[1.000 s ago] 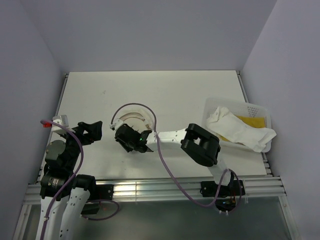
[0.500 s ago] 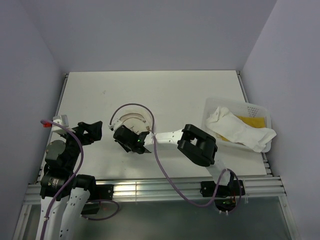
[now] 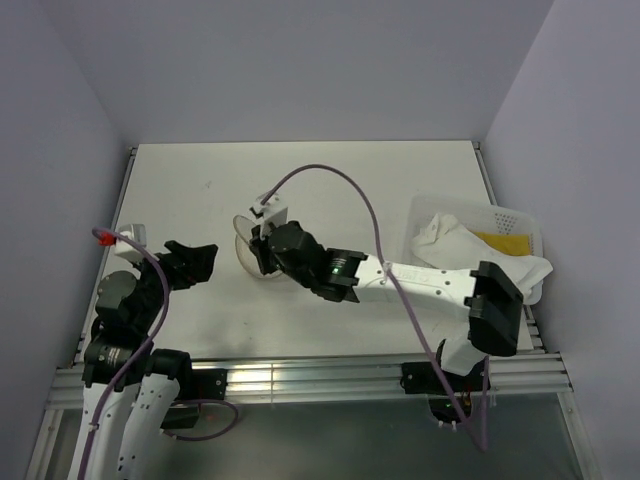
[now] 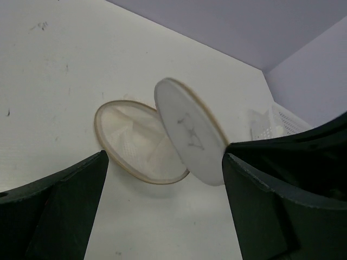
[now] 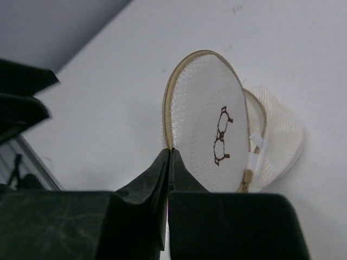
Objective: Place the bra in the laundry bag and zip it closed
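The laundry bag [image 3: 245, 258] is a round white mesh pouch with a tan zipper rim, lying left of the table's middle. My right gripper [image 3: 262, 246] is shut on the rim of the bag's lid [image 5: 209, 127] and holds the lid tilted upright, so the pouch [image 4: 135, 143] lies open. The lid also shows in the left wrist view [image 4: 190, 132]. My left gripper [image 4: 164, 162] is open and empty, just left of the bag and above the table. The mustard-yellow bra [image 3: 502, 243] lies in the basket at the right, mostly hidden under a white cloth [image 3: 480, 258].
A white plastic basket [image 3: 424, 207] stands at the table's right edge and also shows in the left wrist view [image 4: 282, 120]. My right arm stretches from the near right across to the bag, its purple cable looping above. Walls close in on three sides.
My right arm has stretched out and lifted the bag's lid from flat to upright, opening the pouch. The bag has shifted slightly. The left gripper has barely moved.
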Controlling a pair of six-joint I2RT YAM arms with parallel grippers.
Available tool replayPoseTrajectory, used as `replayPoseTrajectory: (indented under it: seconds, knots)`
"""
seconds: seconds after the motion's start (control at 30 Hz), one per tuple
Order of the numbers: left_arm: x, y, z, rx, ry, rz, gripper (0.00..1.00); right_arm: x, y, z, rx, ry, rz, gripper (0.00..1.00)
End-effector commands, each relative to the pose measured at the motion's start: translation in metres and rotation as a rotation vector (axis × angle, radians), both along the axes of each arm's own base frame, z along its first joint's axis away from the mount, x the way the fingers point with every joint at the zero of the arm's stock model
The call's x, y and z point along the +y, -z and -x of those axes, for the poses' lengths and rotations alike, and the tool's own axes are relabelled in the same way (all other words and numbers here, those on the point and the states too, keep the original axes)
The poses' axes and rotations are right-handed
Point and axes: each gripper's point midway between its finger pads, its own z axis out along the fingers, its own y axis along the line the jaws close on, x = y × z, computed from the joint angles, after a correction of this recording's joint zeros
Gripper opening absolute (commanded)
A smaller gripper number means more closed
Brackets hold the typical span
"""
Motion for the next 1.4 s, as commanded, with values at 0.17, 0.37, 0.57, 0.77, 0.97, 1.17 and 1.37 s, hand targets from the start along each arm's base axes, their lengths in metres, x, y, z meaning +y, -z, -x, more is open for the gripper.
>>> replayPoseTrajectory:
  seconds: [0.17, 0.37, 0.57, 0.77, 0.97, 1.17, 1.37]
  knots:
    - [-0.009, 0.034, -0.004, 0.143, -0.027, 0.201, 0.95, -0.034, -0.072, -0.005, -0.046, 0.114, -0.205, 0.0]
    - [-0.023, 0.088, -0.014, 0.278, -0.016, 0.308, 0.96, -0.052, -0.099, 0.001, -0.055, 0.124, -0.339, 0.0]
    - [-0.026, 0.128, -0.032, 0.342, -0.03, 0.32, 0.91, -0.063, -0.106, 0.006, -0.052, 0.112, -0.403, 0.0]
    - [-0.032, 0.153, -0.05, 0.389, -0.039, 0.325, 0.75, -0.066, -0.1, 0.007, -0.041, 0.104, -0.413, 0.0]
    - [-0.035, 0.177, -0.07, 0.426, -0.071, 0.262, 0.66, -0.069, -0.098, 0.006, -0.035, 0.099, -0.423, 0.0]
    - [-0.044, 0.203, -0.083, 0.494, -0.069, 0.204, 0.59, -0.073, -0.098, 0.007, -0.03, 0.086, -0.435, 0.0]
    - [-0.051, 0.202, -0.092, 0.469, -0.052, 0.219, 0.35, -0.076, -0.092, 0.007, -0.024, 0.083, -0.429, 0.0]
